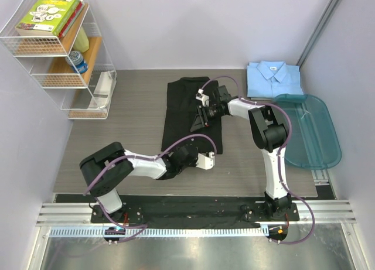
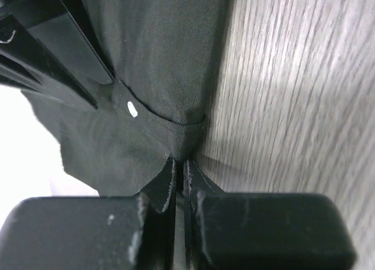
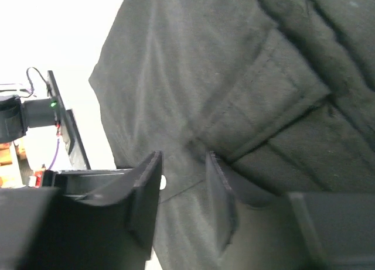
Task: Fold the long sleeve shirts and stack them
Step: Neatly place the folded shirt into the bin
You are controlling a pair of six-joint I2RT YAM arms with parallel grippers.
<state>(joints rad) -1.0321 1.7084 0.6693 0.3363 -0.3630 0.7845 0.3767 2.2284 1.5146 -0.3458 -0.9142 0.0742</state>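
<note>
Here, book (image 1: 47,12) cover print illegible; left hand (image 2: 180,164) pinches black shirt (image 2: 164,47).

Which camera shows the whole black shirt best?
The top external view: the black shirt shows almost whole there. The left wrist view shows only an edge with one button; the right wrist view, just close-up cloth.

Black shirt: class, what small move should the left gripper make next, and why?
Probably lift the left gripper slightly, raising the pinched near corner of the black shirt to start a fold. Its jaws are shut on the cloth; the right gripper is open above the shirt.
</note>
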